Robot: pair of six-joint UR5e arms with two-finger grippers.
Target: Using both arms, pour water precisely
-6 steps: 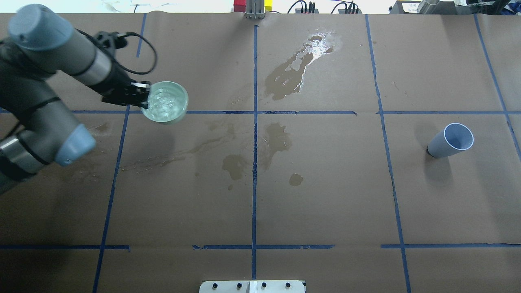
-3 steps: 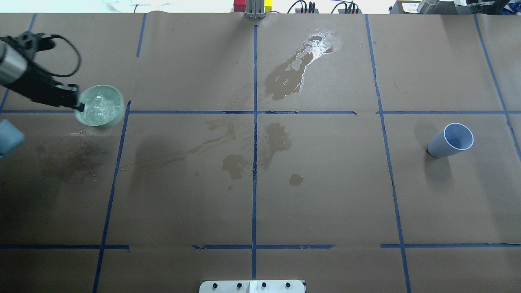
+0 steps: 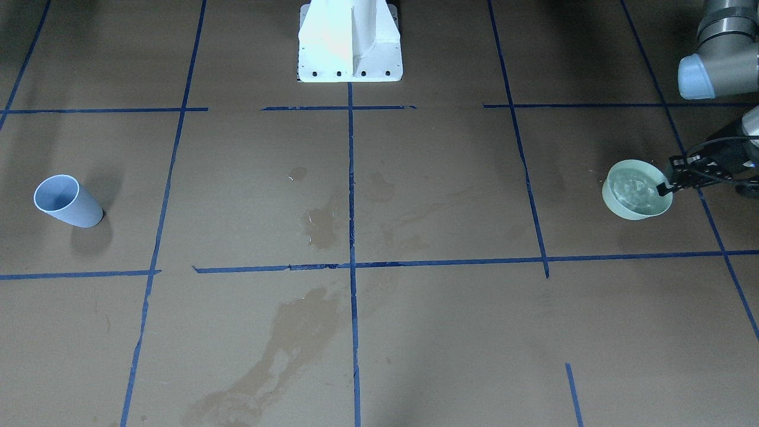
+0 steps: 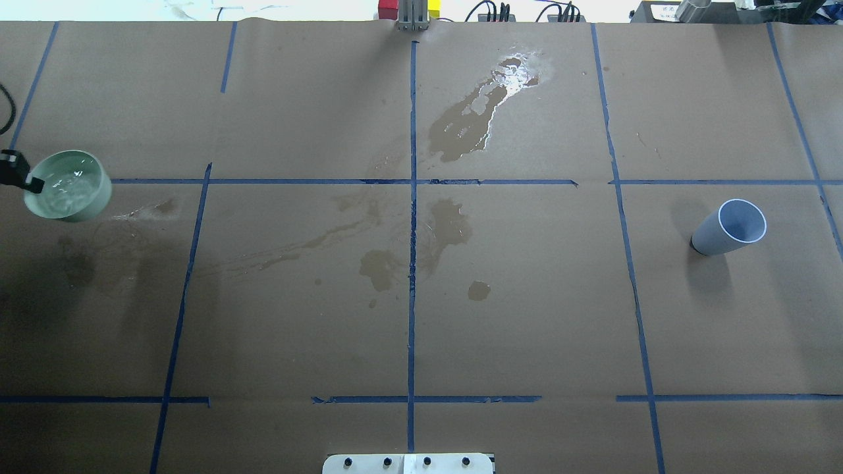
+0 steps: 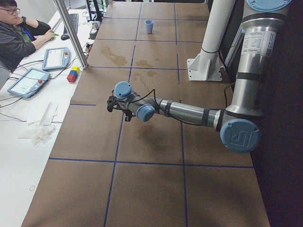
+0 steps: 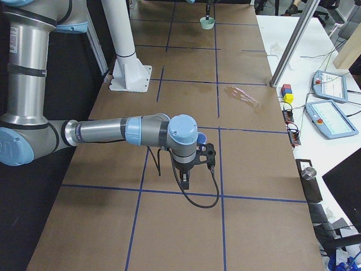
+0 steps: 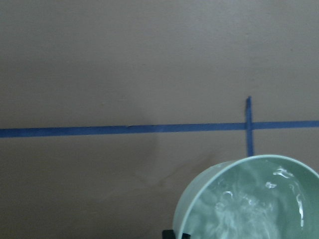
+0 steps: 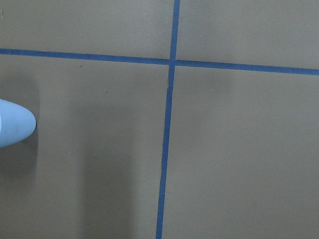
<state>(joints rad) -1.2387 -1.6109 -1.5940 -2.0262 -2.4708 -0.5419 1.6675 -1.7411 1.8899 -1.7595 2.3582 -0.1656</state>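
**Desk:** Left tool first?

**Op:** I see my left gripper point(image 3: 665, 185) clamped on the rim of the green bowl point(image 3: 637, 191), gripping it from the robot's left side. Bowl level, mouth up.

**Desk:** And the water?

**Op:** I find the water point(image 7: 249, 206) inside that bowl, rippled and glinting. It shows best from the left wrist. The bowl is at the far left of the table, near a blue tape line point(image 4: 263, 181).

**Desk:** Right tool?

**Op:** My right gripper point(image 6: 187, 169) shows only from the table's right end. I cannot tell whether its fingers are apart or together. It hangs near the blue cup point(image 4: 728, 227). The cup stands on the brown paper point(image 4: 527, 316) on the right side, well apart from the bowl.

**Desk:** Anything else on the sheet?

**Op:** I note dark wet stains point(image 4: 448, 224) around the middle and a shiny puddle point(image 4: 510, 76) toward the far edge
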